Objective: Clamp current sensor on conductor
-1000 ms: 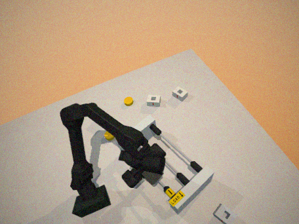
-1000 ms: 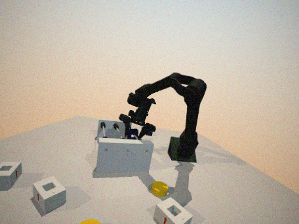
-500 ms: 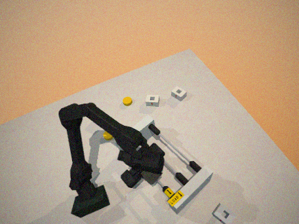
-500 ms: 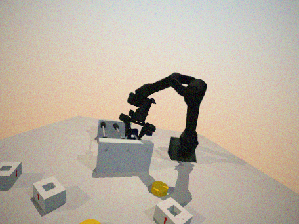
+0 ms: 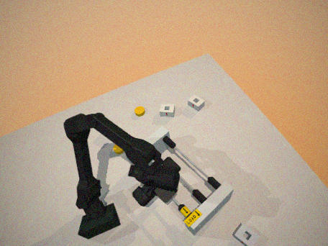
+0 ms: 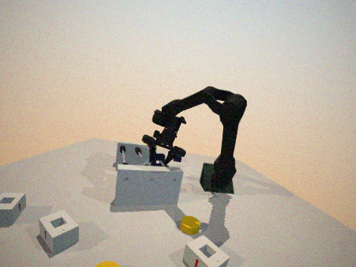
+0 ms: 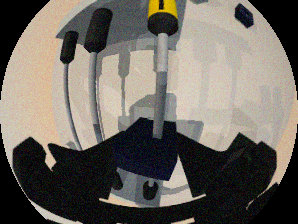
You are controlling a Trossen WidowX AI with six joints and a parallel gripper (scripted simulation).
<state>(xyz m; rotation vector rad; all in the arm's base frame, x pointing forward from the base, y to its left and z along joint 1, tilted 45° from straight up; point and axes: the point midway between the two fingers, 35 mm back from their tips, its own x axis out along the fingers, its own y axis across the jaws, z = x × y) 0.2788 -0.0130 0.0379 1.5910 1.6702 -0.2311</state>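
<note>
Sensor gripped at the LOAD conductor; latch unconfirmed

I find the tool [image 5: 160,196] [image 6: 160,160] [image 7: 150,135] closed on the dark blue sensor [image 6: 159,158] [image 7: 144,156], one finger at its left side and one at its right in my wrist view. The sensor is up at the LOAD conductor [image 5: 175,201] [image 7: 160,95], whose grey length runs down to it from the far end. I cannot tell whether the sensor fully encircles the conductor or has latched, nor can I read its arrow.

The yellow LOAD marker [image 5: 193,217] is fixed on the near end of the pale stand [image 5: 213,208] [image 6: 148,187] in the top view, next to the conductor's yellow sleeve [image 5: 185,211] [image 7: 163,9]. Further conductors with black ends lie to the right of this one there.

The black arm [image 5: 83,158] [image 6: 230,133] rises at the left of the top view and reaches right over the stand. On the pale surface [image 5: 119,115] [image 6: 273,230] I count four white blocks with square openings: two beyond the stand, one at the near right and one hidden under the arm. Two yellow discs also lie there, one at the far side and one partly hidden behind the arm.
</note>
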